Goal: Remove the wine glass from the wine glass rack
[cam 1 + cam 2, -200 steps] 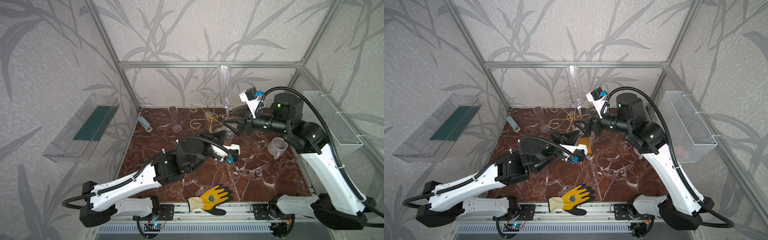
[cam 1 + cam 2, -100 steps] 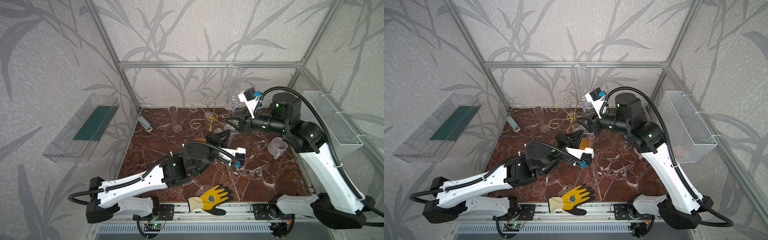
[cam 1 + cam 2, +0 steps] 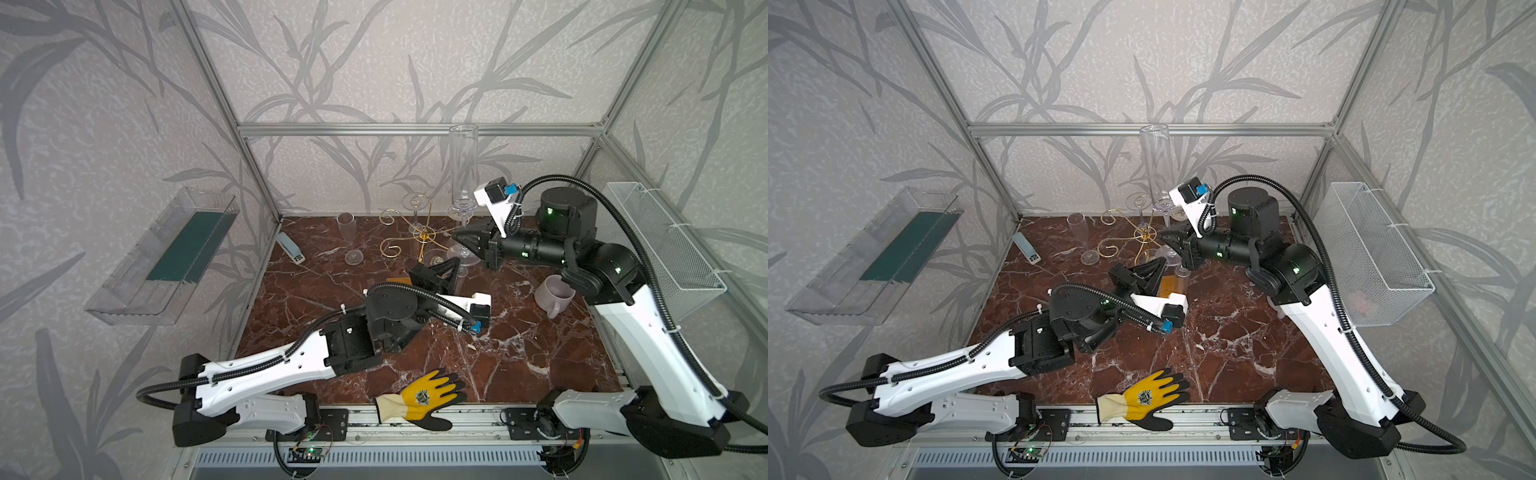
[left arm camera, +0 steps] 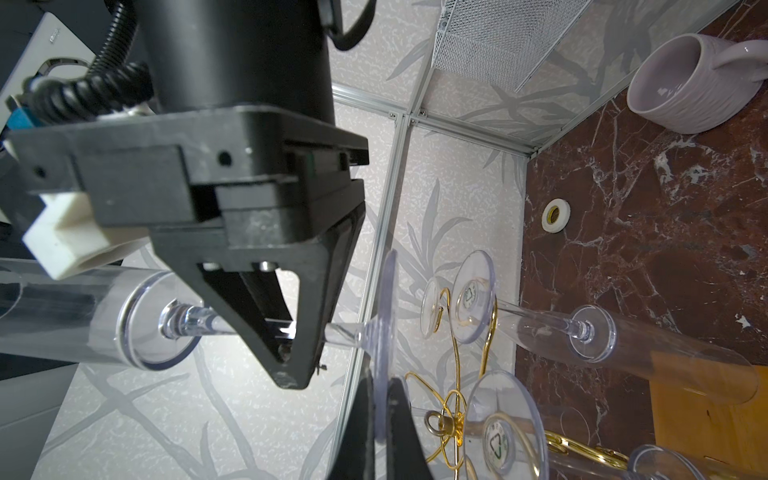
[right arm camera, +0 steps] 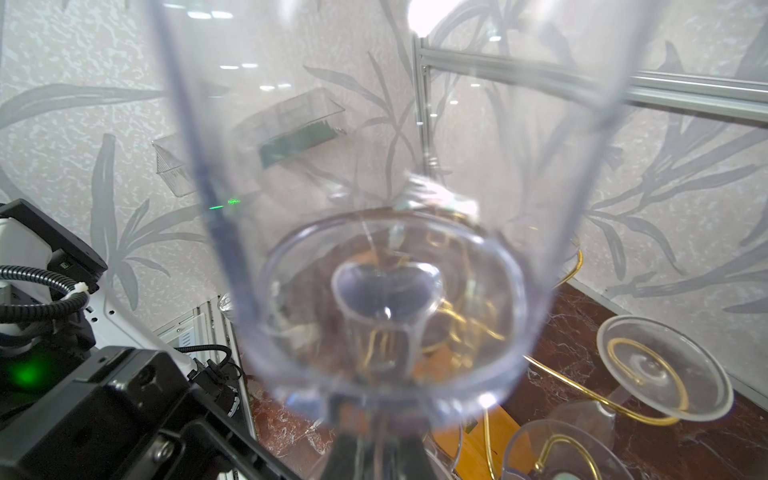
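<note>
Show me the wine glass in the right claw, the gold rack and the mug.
wine glass (image 3: 462, 162): in a top view, mid bowl.
wine glass rack (image 3: 424, 237): in a top view, central hub.
mug (image 3: 556, 291): in a top view, inside wall.

This is a robotics lab test cell. The marble-patterned tabletop (image 3: 519, 353) is boxed in by an aluminium frame (image 3: 415, 129) holding leaf-print wall panels (image 3: 374, 62). Along the tabletop's front edge runs a slotted rail (image 3: 478, 419) carrying the left arm (image 3: 270, 370) and right arm (image 3: 648, 332), with a bare circuit board (image 3: 309, 451) just below.
</note>
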`<state>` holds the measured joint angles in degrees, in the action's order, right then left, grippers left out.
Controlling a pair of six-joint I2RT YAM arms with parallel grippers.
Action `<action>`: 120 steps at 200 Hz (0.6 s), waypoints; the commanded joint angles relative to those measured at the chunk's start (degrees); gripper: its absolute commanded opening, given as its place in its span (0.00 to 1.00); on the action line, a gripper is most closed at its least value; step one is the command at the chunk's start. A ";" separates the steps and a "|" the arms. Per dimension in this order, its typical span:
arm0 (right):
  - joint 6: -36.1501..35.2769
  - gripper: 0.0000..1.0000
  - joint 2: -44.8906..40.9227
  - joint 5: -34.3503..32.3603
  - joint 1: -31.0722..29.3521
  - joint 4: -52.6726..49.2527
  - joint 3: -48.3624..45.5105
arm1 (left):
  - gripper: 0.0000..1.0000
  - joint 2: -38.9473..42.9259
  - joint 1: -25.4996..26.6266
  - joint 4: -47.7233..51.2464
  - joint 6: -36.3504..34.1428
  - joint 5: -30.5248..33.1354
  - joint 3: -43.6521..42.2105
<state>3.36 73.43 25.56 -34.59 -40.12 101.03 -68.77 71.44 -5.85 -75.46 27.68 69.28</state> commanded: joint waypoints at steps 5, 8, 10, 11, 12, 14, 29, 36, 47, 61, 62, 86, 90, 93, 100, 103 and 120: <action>0.27 0.00 -1.18 0.20 0.02 2.17 -0.40 | 0.25 2.17 0.19 -4.04 1.40 0.31 -1.01; 0.29 0.00 -1.23 0.14 -0.02 2.17 -0.35 | 0.29 2.30 0.24 -4.27 1.56 0.20 -1.13; 0.33 0.00 -1.26 0.07 0.03 2.18 -0.39 | 0.30 2.41 0.20 -4.39 1.68 0.12 -1.26; 0.29 0.00 -1.31 0.04 -0.01 2.16 -0.39 | 0.32 2.50 0.24 -4.46 1.79 0.10 -1.30; 0.31 0.00 -1.29 0.03 -0.02 2.16 -0.40 | 0.33 2.55 0.26 -4.54 1.89 0.10 -1.36; 0.33 0.00 -1.27 -0.05 -0.04 2.15 -0.40 | 0.35 2.69 0.21 -4.62 2.07 -0.02 -1.45; -0.10 0.00 -1.53 -0.25 0.00 2.15 -0.29 | 0.49 3.73 0.27 -4.47 4.35 -0.73 -1.69; -0.25 0.00 -1.53 -0.34 0.03 2.15 -0.23 | 0.51 4.19 0.28 -4.14 5.94 -1.04 -1.69; -0.59 0.00 -1.71 -0.41 -0.03 2.16 -0.22 | 0.51 4.80 0.19 -3.53 9.05 -1.35 -1.32; -0.97 0.00 -1.84 -0.76 0.01 2.18 -0.22 | 0.52 5.56 0.11 -2.21 13.29 -1.56 -0.52; -0.97 0.00 -1.86 -0.77 0.03 2.16 -0.18 | 0.52 5.57 0.11 -2.13 13.70 -1.61 -0.44; -1.56 0.00 -2.13 -1.05 -0.02 2.38 -0.22 | 0.54 6.92 -0.14 -3.28 23.17 -2.26 0.40; -1.68 0.00 -2.22 -1.00 -0.04 2.49 -0.30 | 0.55 7.22 -0.31 -2.49 25.08 -2.81 0.96; -1.68 0.00 -2.30 -0.90 -0.04 2.70 -0.42 | 0.55 7.47 -0.55 -1.85 26.71 -3.42 1.50; -1.91 0.00 -2.56 -0.74 0.02 3.05 -0.62 | 0.55 8.04 -1.40 0.64 31.20 -5.08 3.09; -2.02 0.00 -2.63 -0.63 0.01 3.15 -0.78 | 0.55 8.26 -1.93 1.94 33.41 -6.27 3.85; -2.21 0.00 -3.09 -0.34 0.01 3.81 -1.49 | 0.56 9.64 -6.76 8.34 46.44 -14.71 8.08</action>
<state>2.39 72.49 24.62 -34.59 -39.57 100.38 -62.43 69.43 -3.95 -49.17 22.94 71.05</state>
